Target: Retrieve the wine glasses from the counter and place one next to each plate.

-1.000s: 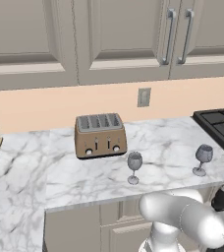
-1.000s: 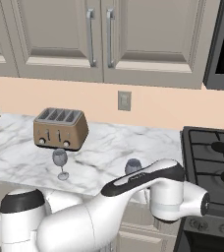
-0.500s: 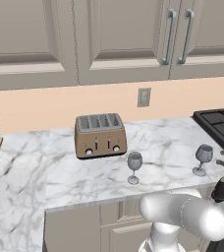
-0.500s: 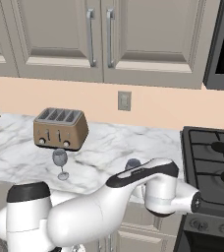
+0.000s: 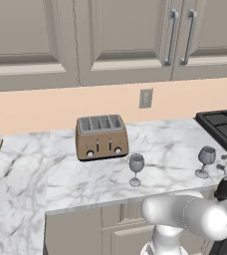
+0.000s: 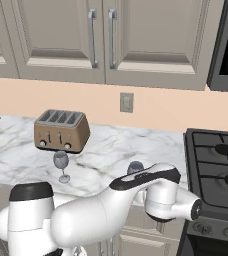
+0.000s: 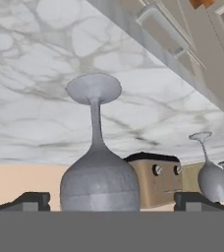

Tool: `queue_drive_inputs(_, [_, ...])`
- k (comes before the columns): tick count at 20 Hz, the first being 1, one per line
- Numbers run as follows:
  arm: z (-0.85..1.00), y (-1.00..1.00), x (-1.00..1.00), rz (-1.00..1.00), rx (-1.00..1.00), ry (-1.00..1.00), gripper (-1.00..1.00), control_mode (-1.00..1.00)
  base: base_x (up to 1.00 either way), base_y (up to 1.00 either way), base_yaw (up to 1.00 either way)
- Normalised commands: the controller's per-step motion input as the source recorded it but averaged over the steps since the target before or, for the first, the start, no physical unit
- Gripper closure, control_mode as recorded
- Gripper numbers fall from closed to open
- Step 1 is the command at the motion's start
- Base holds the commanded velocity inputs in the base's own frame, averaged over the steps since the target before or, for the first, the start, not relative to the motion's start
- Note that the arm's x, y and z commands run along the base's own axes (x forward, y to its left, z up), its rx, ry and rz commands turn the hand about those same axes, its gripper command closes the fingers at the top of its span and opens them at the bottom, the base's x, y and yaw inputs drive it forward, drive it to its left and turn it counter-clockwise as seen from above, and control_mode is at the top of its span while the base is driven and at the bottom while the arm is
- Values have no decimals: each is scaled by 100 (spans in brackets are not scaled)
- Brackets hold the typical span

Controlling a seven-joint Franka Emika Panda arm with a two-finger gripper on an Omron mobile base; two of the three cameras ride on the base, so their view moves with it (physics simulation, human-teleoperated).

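I see white marble counter (image 5: 31, 169) with grey veining. Two clear grey-tinted stemmed wine glasses (image 5: 136, 169) (image 5: 204, 161), same tint on both. Brown-bronze four-slot toaster (image 5: 101, 137) with small pale knobs, darker slots on top. Beige-grey panelled upper cabinets (image 5: 125, 37) with silver handles. Peach wall (image 5: 46, 107), grey outlet plate (image 5: 146, 98). Black stove grates (image 6: 221, 157). Lower cabinet fronts (image 5: 80, 231) beige-grey too.

Counter (image 5: 85, 174) is viewed forward and down from behind the arm, by left base view from the left and by right base view from the right. Toaster (image 5: 101, 136) and both wine glasses are shared. Hand view is rolled upside down, very close to nearer wine glass (image 7: 99, 167).
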Motion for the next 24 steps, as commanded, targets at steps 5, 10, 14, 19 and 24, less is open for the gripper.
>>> queue_drive_inputs(5, [-7,4,0,0,0,2,-100,-100,0,0,0])
queue_drive_inputs(10, [-17,0,0,0,1,5,-100,-100,0,0,0])
queue_drive_inputs(14, [-24,0,0,0,5,6,-100,-100,0,0,0])
queue_drive_inputs(19, [-25,0,0,0,11,0,-100,-100,0,0,0])
queue_drive_inputs(24, [-5,7,2,0,12,0,-100,-100,0,0,0])
